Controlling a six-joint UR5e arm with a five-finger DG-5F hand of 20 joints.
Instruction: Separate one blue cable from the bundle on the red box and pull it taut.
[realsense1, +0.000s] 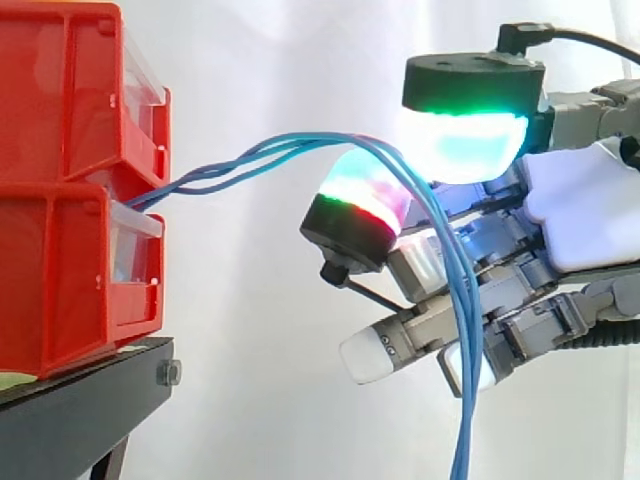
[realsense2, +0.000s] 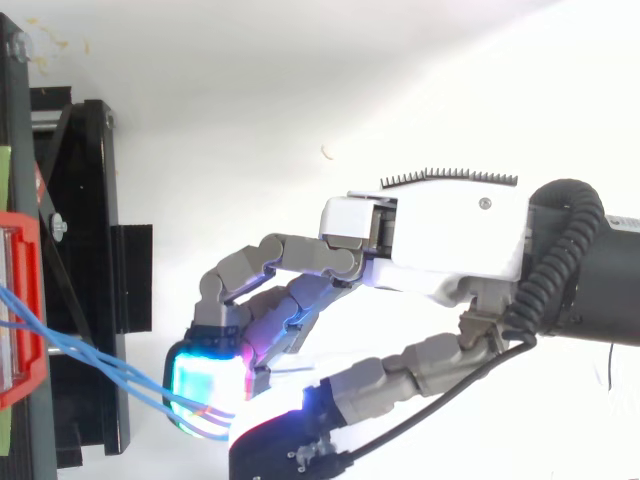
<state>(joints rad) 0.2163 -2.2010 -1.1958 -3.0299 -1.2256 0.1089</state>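
Observation:
A bundle of thin blue cables (realsense1: 270, 152) comes out between the two stacked red bins (realsense1: 60, 110) at the left. It arcs right, passes over a glowing cyan-and-red fingertip (realsense1: 358, 200), then hangs down past the lower fingers and out of the bottom. My hand (realsense1: 590, 220) reaches in from the right with its fingers curled. The thumb's green-cyan pad (realsense1: 465, 135) sits just above the cables, which run between it and the fingertip. In the top view the cables (realsense2: 90, 357) stretch from the red bin (realsense2: 25, 300) to the cyan pad (realsense2: 205, 385) of the hand (realsense2: 450, 235).
The red bins stand on a black stand (realsense1: 80, 410), whose frame (realsense2: 90, 250) lies along the left in the top view. A white curtain is behind. Open space lies between the bins and the hand.

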